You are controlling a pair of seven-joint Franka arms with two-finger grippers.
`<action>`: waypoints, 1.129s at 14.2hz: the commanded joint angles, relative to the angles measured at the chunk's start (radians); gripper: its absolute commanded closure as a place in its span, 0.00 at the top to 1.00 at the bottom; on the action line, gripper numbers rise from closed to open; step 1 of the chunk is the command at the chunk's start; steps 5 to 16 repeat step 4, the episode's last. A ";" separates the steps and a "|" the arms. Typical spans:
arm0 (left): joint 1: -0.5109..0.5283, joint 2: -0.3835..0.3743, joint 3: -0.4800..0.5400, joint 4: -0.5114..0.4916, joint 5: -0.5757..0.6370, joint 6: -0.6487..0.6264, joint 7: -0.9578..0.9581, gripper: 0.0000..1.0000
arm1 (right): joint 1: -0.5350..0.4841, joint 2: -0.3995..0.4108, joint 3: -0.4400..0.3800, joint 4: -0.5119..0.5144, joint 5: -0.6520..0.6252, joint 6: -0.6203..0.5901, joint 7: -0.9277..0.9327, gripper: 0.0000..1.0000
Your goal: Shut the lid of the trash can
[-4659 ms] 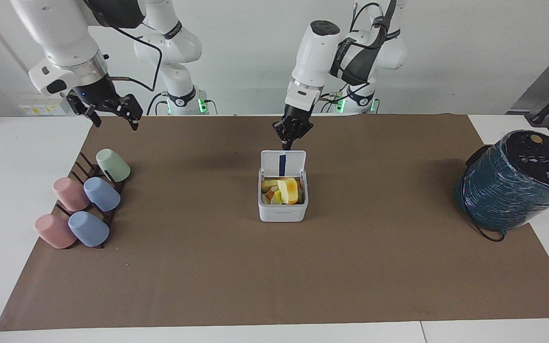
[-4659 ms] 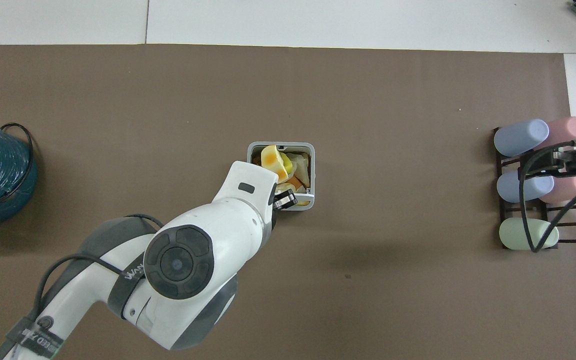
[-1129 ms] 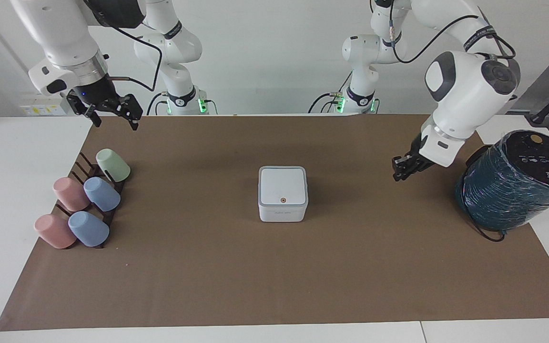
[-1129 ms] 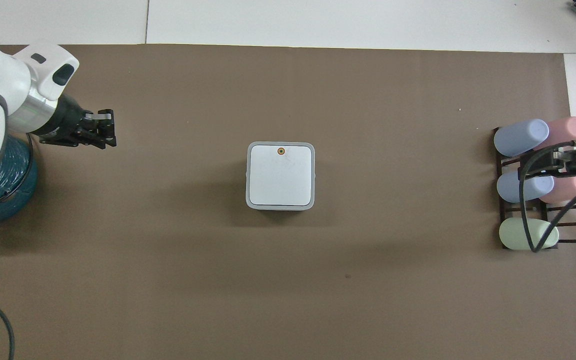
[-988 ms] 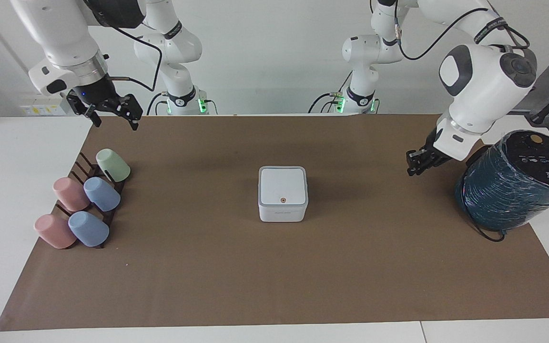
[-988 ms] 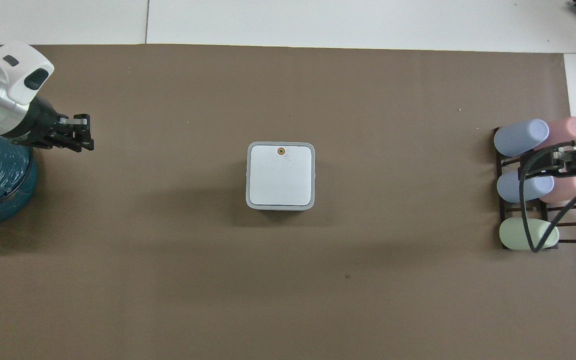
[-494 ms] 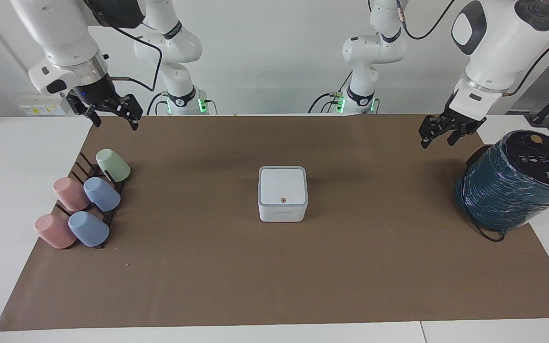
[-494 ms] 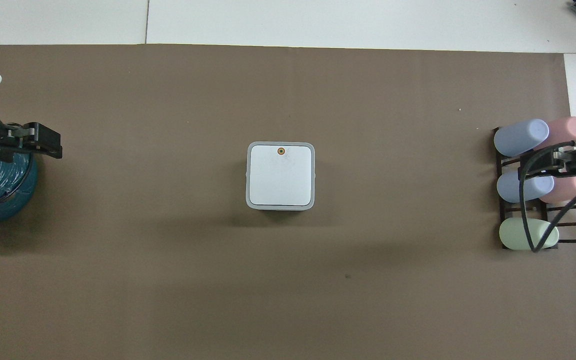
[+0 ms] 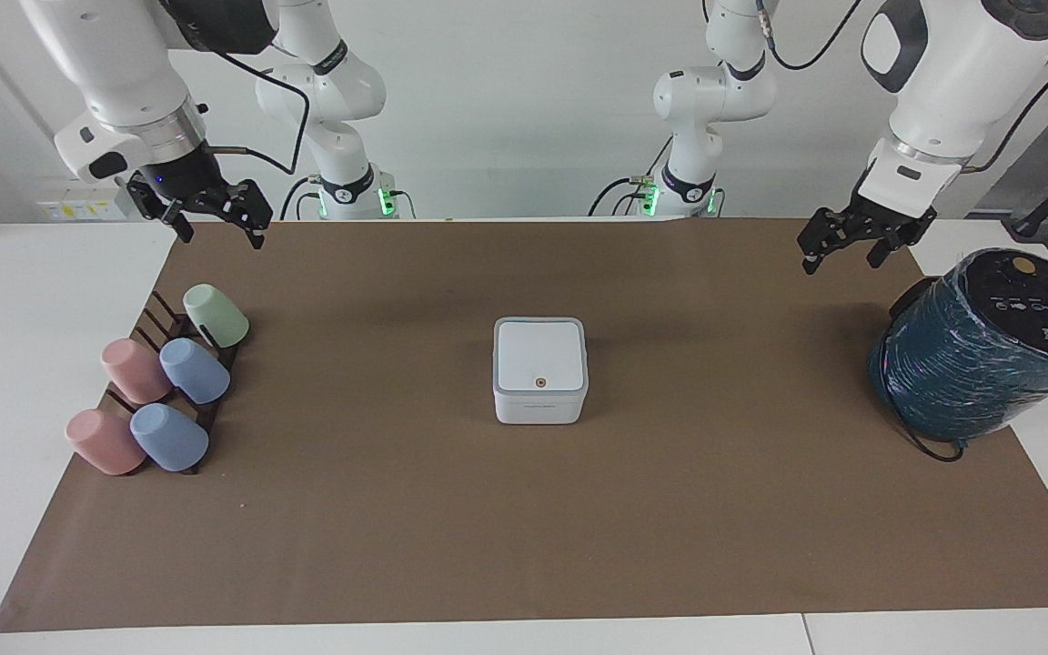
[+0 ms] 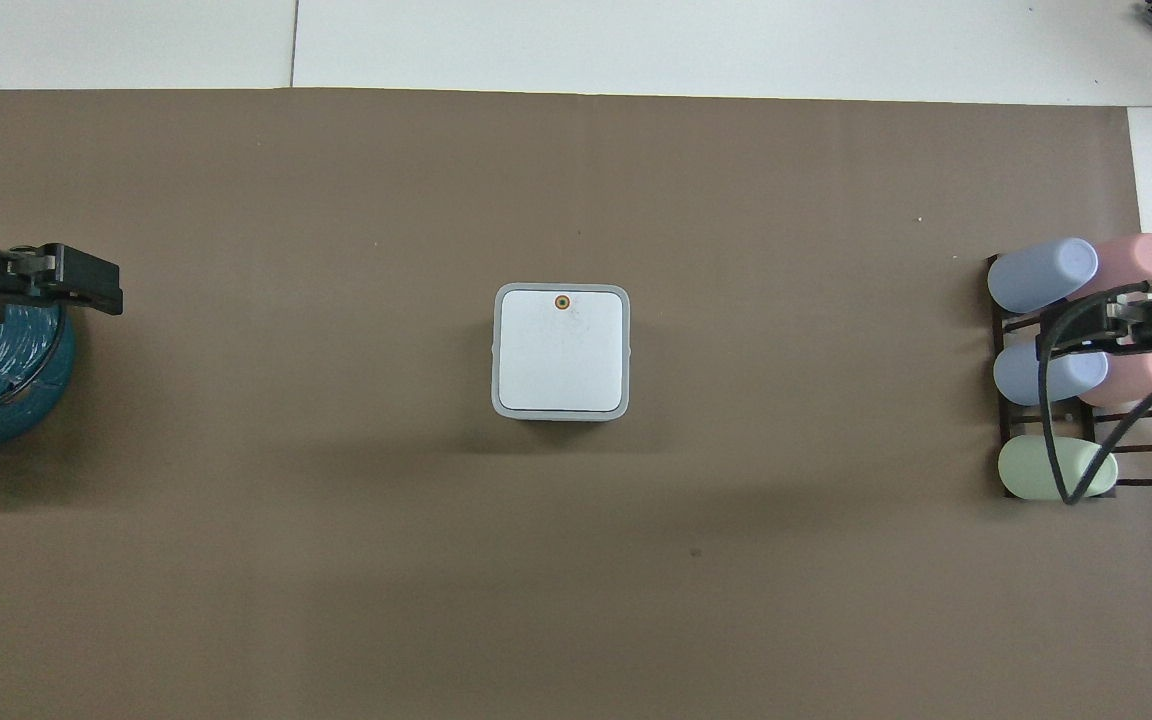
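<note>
Mid-table, white trash can (image 9: 539,400) sits with lid (image 9: 539,355) shut flat.

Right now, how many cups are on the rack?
5, all on the rack at the right arm's end: green cup nearest the robots, then pink beside blue, then pink beside blue.

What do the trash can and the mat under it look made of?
Trash can: likely matte white plastic, with smooth rounded corners and a grey rim around the shut lid. Mat: looks like brown paper or thin card, flat and dull; uncertain.
</note>
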 commanded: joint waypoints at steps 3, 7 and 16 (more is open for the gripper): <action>0.010 -0.014 -0.002 -0.012 0.014 0.021 0.048 1.00 | -0.004 -0.027 0.004 -0.029 -0.003 0.003 -0.001 1.00; 0.010 -0.014 -0.002 -0.012 0.014 0.026 0.047 1.00 | -0.004 -0.027 0.004 -0.029 -0.003 0.003 -0.001 1.00; 0.010 -0.014 -0.002 -0.012 0.014 0.026 0.047 1.00 | -0.004 -0.027 0.004 -0.029 -0.003 0.003 -0.001 1.00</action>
